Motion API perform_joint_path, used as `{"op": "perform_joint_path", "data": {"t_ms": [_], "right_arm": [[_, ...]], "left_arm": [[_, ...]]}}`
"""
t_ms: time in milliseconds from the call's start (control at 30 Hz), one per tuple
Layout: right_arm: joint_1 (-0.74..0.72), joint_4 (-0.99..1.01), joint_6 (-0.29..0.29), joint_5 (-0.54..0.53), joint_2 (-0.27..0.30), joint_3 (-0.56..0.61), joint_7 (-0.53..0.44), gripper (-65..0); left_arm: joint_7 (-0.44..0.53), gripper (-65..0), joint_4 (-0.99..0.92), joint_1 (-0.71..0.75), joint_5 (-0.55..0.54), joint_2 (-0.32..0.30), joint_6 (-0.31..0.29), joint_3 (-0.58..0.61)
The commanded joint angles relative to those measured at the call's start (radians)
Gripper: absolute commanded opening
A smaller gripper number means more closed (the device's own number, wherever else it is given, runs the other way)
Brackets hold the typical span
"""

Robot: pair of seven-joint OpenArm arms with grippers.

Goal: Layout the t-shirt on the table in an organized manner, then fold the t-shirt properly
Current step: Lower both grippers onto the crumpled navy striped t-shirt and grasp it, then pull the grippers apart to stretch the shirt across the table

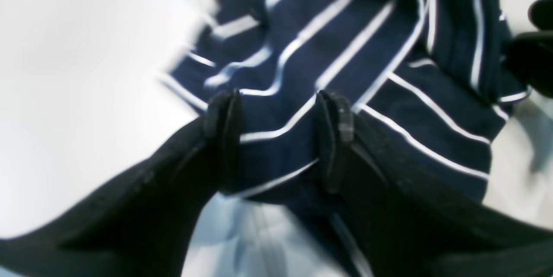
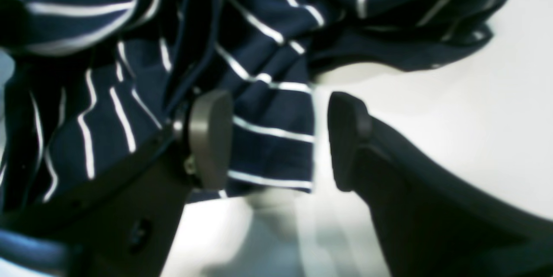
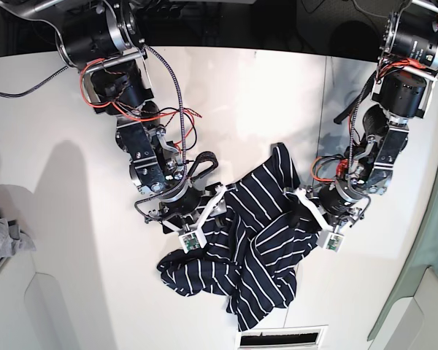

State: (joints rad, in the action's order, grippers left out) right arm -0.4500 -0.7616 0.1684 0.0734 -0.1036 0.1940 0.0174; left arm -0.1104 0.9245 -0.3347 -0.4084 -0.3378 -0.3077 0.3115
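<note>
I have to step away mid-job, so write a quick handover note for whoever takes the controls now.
Left gripper: open, jaws either side of a shirt fold, not clamped.
Right gripper: open at a shirt edge, holding nothing.
T-shirt: crumpled heap on the table, between both arms.
Done: nothing laid flat.
Left: spread the shirt out, smooth it, then fold.

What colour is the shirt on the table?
The shirt is dark navy with thin white stripes, clearest in the left wrist view.
</note>
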Motion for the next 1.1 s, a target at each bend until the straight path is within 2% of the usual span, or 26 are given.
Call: {"op": "perform_joint_path", "data": {"t_ms": [0,100,267,300,367,400,433,567,600,733,833,967,1067], "right_arm": [[-0.023,0.005,0.003,-0.002,-0.009,0.0,-0.022,-30.5],[-0.023,0.042,0.003,-0.002,-0.016,0.0,-0.056,-30.5],[-0.023,0.057,0.003,-0.002,-0.017,0.0,-0.097,-30.7],[-0.023,0.057,0.003,-0.002,-0.017,0.0,-0.097,-30.8],[-0.023,0.057,0.01,-0.002,-0.017,0.0,-0.096,-31.2],[-0.023,0.057,0.024,-0.002,-0.017,0.0,-0.096,-34.6],[-0.023,0.057,0.04,-0.002,-0.016,0.0,-0.096,-40.1],[-0.024,0.057,0.076,0.029,-0.016,0.0,-0.098,-63.2],[-0.024,0.057,0.075,0.061,-0.017,0.0,-0.101,-65.0],[-0.023,0.048,0.073,0.179,-0.014,0.0,-0.101,-65.0],[-0.023,0.012,0.071,0.185,-0.006,0.0,-0.099,-65.0],[0.005,-0.124,0.072,0.184,0.025,-0.001,-0.081,-65.0],[0.046,-0.277,0.071,0.17,0.058,-0.008,-0.002,-65.0]], "left_arm": [[0.035,-34.9,-0.019,-0.037,0.014,0.002,-0.002,0.001],[0.089,-34.8,-0.1,-0.067,0.064,0.036,0.011,0.02],[0.093,-36.3,-0.129,-0.089,0.066,0.061,0.063,0.041],[0.092,-39.9,-0.129,-0.089,0.066,0.064,0.074,0.041],[0.092,-54.5,-0.129,-0.089,0.066,0.064,0.097,0.041],[0.092,-63.5,-0.129,-0.089,0.066,0.063,0.112,0.041],[0.091,-65.0,-0.129,-0.089,0.066,0.063,0.124,0.041],[0.082,-65.0,-0.129,-0.09,0.069,0.055,0.082,0.041],[0.082,-65.0,-0.129,-0.09,0.068,0.053,0.071,0.041],[0.082,-65.0,-0.106,-0.089,0.008,0.023,0.056,0.041],[0.083,-65.0,-0.066,-0.089,-0.042,-0.026,0.056,0.027],[0.037,-65.0,0.002,-0.089,-0.072,-0.085,-0.008,-0.025],[-0.023,-65.0,0.044,-0.089,-0.141,-0.139,-0.024,-0.061]]}}
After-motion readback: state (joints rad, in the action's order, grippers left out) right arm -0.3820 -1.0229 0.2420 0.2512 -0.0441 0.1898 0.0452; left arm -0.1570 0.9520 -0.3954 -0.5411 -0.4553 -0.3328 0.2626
